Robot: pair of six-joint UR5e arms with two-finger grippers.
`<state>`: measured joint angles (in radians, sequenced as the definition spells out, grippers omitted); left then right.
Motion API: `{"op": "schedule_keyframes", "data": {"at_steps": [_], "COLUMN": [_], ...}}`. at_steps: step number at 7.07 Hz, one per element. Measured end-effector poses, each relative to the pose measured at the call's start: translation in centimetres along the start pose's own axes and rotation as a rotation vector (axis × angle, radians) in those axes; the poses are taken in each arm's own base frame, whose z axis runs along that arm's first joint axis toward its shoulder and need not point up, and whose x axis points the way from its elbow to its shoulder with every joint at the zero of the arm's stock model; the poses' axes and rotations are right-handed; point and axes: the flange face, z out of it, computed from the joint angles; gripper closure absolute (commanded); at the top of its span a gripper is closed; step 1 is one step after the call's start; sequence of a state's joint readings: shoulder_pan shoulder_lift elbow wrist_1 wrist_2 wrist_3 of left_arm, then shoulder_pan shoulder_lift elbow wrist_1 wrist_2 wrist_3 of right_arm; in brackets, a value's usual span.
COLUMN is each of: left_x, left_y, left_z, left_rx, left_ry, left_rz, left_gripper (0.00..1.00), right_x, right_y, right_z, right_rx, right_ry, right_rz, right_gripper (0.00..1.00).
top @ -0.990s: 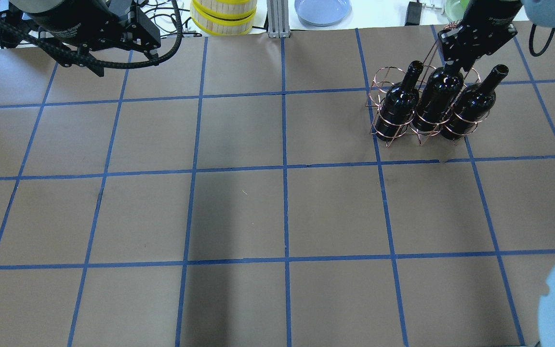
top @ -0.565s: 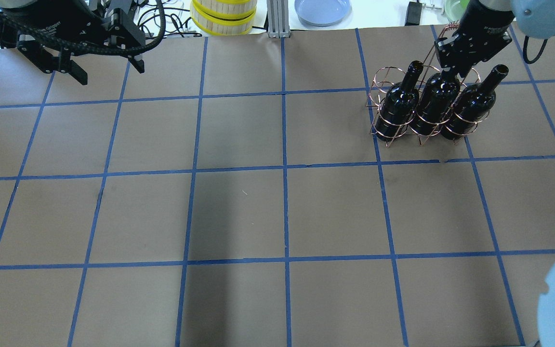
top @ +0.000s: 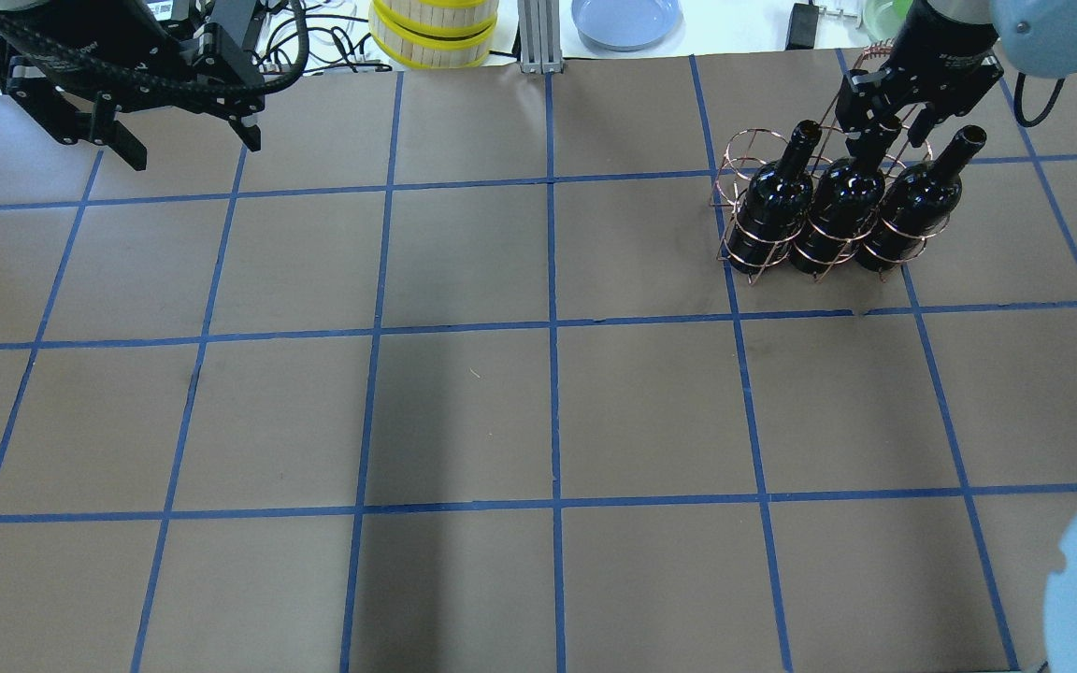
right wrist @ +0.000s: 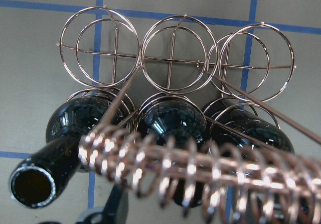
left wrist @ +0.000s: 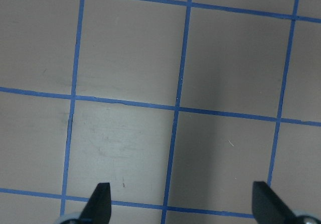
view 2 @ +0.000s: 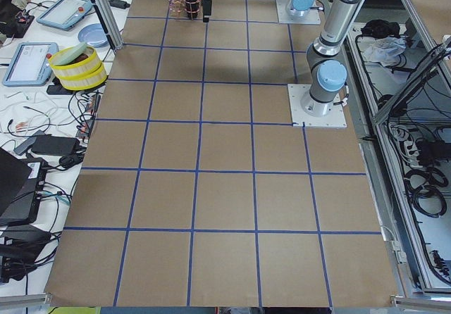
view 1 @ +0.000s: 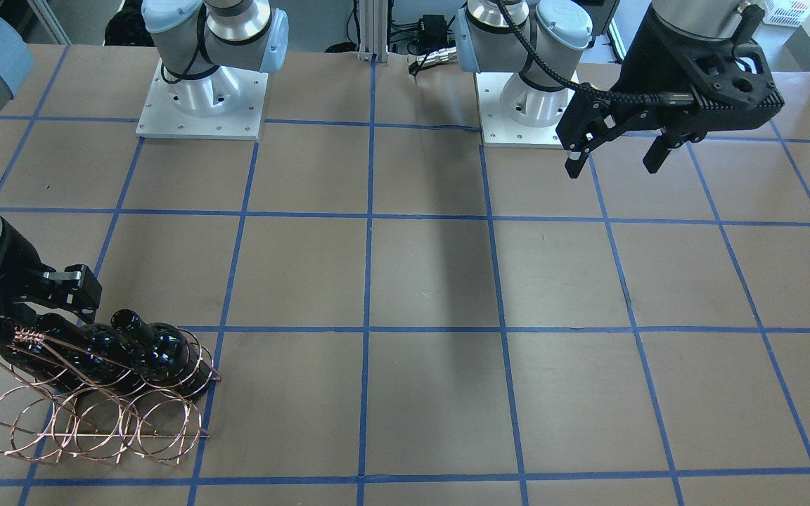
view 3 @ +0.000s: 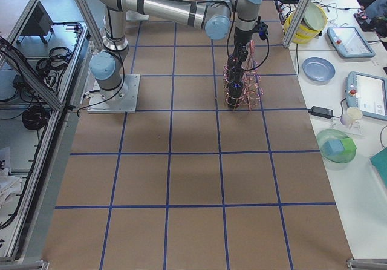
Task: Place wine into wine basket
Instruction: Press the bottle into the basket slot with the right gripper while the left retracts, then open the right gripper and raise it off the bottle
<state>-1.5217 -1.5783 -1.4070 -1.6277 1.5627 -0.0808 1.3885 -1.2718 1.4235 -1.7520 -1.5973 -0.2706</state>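
Your table [top: 464, 411] is brown, gridded in blue tape; past its far edge you'll see a yellow-banded container [top: 434, 33]; near it, a blue plate [top: 625, 19].

Glossy glass wine [right wrist: 173, 121], shiny metal-wire wine basket [right wrist: 190, 169].

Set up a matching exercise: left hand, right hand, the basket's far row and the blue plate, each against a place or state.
1. left hand
2. right hand
3. wine basket, far row
4. blue plate

A. copper, holding nothing
B. past the table edge, far side
C. open above bare paper
D. at the middle bottle neck

Pairs: 1-C, 2-D, 3-A, 4-B
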Motion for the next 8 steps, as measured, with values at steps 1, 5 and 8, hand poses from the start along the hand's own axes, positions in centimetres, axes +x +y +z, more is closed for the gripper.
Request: {"op": "schedule_keyframes", "data": {"at_steps": [1, 5, 8], "left_x": [0.0, -0.1, -0.2], "left_y": [0.0, 0.0, 0.1], "left_z": [0.1, 0.2, 0.2], "left_rx": [-0.001, -0.004, -0.009], "left_ry": [-0.001, -0.01, -0.02], "left_rz": [0.001, 0.005, 0.069], "left_gripper": [0.0, 0.0, 0.0], "right_x": [-0.1, -3.6, -9.5], "right_y": [0.2, 6.0, 12.8], "right_z": [-0.5, -8.3, -14.5], "right_rx": [0.005, 0.005, -0.009], "right_ry": [0.003, -0.002, 0.002], "right_rz": [-0.001, -0.02, 0.016], "right_gripper": [0.0, 0.0, 0.01]}}
